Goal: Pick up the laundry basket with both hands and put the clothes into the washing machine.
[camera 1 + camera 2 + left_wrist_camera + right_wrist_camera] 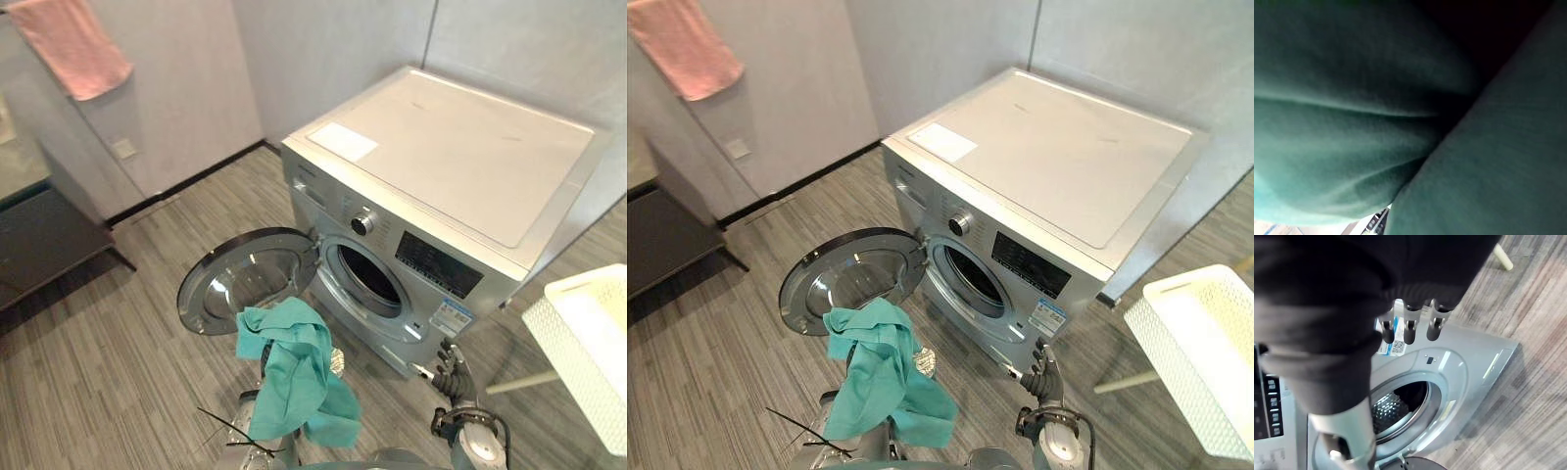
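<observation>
Grey floor [98, 392]: teal cloth [294, 377] drapes left hand [337, 363], grip unseen; drum opening [367, 279] just beyond; right hand [453, 377] seemingly slack, empty.

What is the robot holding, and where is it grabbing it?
The teal cloth hangs draped over the left hand. The cloth covers the hold, so the exact spot cannot be told. The right hand holds nothing.

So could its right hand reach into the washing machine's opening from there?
Probably yes: the right hand hangs open close to the opening, the door is swung wide to the other side, and nothing stands between them.
</observation>
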